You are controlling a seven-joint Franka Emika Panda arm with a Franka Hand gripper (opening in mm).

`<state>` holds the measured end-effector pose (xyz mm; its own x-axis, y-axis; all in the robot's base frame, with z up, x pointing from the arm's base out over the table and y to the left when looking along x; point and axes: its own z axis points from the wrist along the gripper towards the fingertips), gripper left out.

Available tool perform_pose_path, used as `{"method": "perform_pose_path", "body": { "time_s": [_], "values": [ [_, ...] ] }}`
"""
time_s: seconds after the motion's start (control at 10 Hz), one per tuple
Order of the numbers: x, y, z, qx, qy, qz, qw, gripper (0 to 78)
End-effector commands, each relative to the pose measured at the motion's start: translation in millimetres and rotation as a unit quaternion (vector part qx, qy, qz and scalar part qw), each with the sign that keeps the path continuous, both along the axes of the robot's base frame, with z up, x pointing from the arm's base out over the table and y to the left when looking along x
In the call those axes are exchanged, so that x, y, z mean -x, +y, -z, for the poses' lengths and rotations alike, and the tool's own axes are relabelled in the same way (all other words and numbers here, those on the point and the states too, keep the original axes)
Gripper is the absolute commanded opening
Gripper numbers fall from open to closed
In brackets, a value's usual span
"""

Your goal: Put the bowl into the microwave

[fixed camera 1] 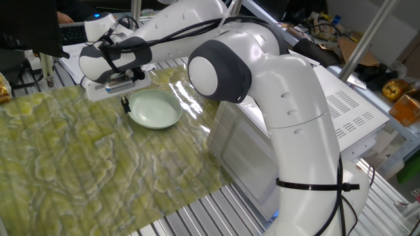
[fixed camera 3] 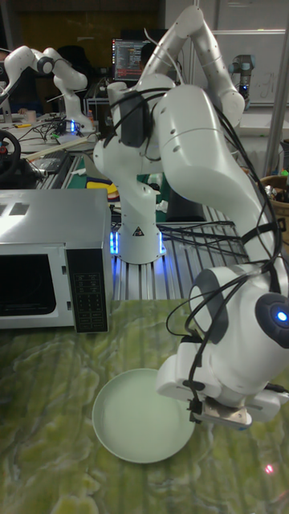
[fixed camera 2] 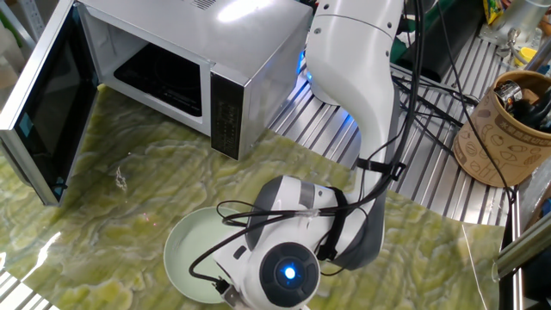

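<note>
Currently, you have the shallow pale mint-green glossy bowl (fixed camera 1: pixel 155 109) flat on the green marbled mat (fixed camera 1: pixel 79 164), well apart from the boxy silver-grey microwave (fixed camera 2: pixel 185 69), whose dark glass door (fixed camera 2: pixel 43 108) stands open. Your two-finger gripper (fixed camera 1: pixel 125 101) sits at the bowl's rim; its fingers are shut.

My arm's shell (fixed camera 1: pixel 289 124) looked like smooth, glossy white plastic, with a matt grey cap at one joint (fixed camera 1: pixel 220 69). The bowl (fixed camera 3: pixel 143 414) was glossy and smooth, like glazed ceramic. The microwave (fixed camera 2: pixel 215 60) had a brushed silver metal casing that caught the light, and its door (fixed camera 2: pixel 47 99) was dark glass. The table cover (fixed camera 1: pixel 98 170) shone like a slick, marbled green sheet. Beyond it lay ribbed bare metal (fixed camera 2: pixel 430 172).
</note>
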<state>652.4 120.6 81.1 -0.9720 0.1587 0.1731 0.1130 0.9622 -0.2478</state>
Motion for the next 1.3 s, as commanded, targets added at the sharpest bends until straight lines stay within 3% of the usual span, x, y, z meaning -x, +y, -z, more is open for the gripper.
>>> {"method": "perform_pose_path", "body": {
  "time_s": [0.1,0.4,0.5,0.9,1.3],
  "values": [
    [-1.7,-1.5,-3.1,0.007,0.002,0.001,1.0000,1.2],
    [-3.1,-2.7,-4.1,0.011,0.005,-0.001,0.9999,1.2],
    [-2.9,-2.5,-4.1,0.003,-0.004,-0.001,1.0000,1.2],
    [-3.3,-2.4,-2.7,-0.012,-0.002,-0.011,0.9999,1.2],
    [-2.6,-1.1,-0.8,-0.011,-0.013,-0.008,0.9998,1.2]
  ]
}}
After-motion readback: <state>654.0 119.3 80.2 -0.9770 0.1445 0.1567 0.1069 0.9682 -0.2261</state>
